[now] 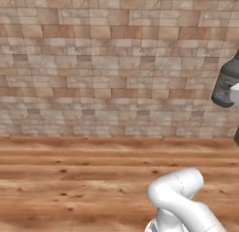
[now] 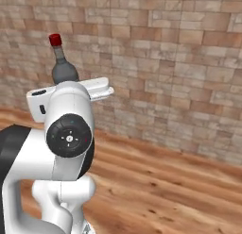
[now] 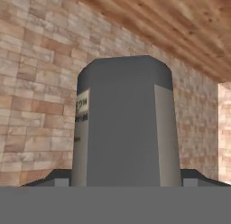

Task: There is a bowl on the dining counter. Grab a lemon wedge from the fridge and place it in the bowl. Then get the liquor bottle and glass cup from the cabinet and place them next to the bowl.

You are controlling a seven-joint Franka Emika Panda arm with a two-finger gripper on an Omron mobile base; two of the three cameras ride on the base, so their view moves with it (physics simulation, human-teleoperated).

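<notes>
A brick wall [image 1: 112, 62] stood across the back in both base views, and a wood floor [image 1: 70, 179] ran from its foot toward the robot. In the hand view the same wall [image 3: 36, 83] and floor [image 3: 180, 20] showed rolled over, the planks lying along the top.

The white arm [image 2: 66, 134] rose at the lower left of the right base view, its dark round joint facing the camera; in the left base view its elbow [image 1: 179, 198] came up at the lower right.

The bottle [image 2: 63, 68] was carried in the air, clear of floor and wall. In the right base view its dark grey shoulder, narrow neck and red cap [image 2: 55, 39] stood upright above the white hand. In the left base view its dark body [image 1: 227, 83] showed at the right edge, partly cut off, with a bit of the white hand against it. In the hand view the bottle [image 3: 124, 123] stood dead centre between the two dark fingertips, a pale label [image 3: 81, 110] with unreadable print on its left face.

The gripper [image 3: 124, 181] was clamped on the bottle's body, jaws standing wide about it, one tip at each side of its base.
</notes>
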